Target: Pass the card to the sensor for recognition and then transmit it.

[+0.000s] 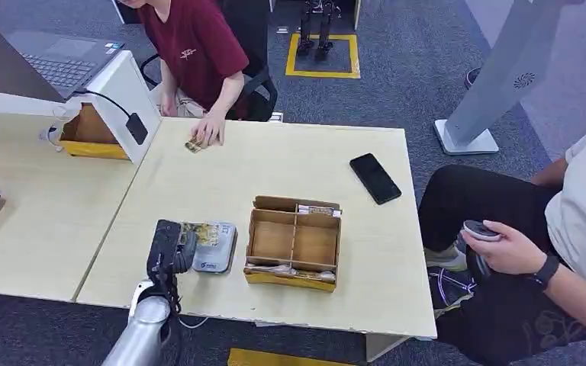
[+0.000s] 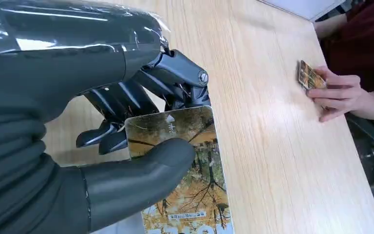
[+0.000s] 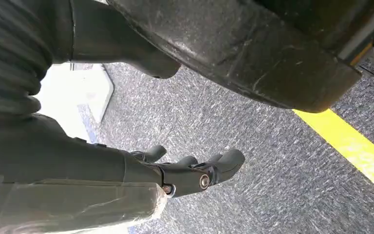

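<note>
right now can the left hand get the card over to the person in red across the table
Probably yes: the left hand already pinches the card, and the tabletop between it and the person's hand is bare. The full stretch is uncertain.

no legible text (card print too blurred to read)

Autumn-tree-patterned yellow card, black hand

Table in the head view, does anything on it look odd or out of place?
Nothing stands out. The left hand pinches a card over the grey sensor, the divided box sits upright, and the phone lies flat.
</note>
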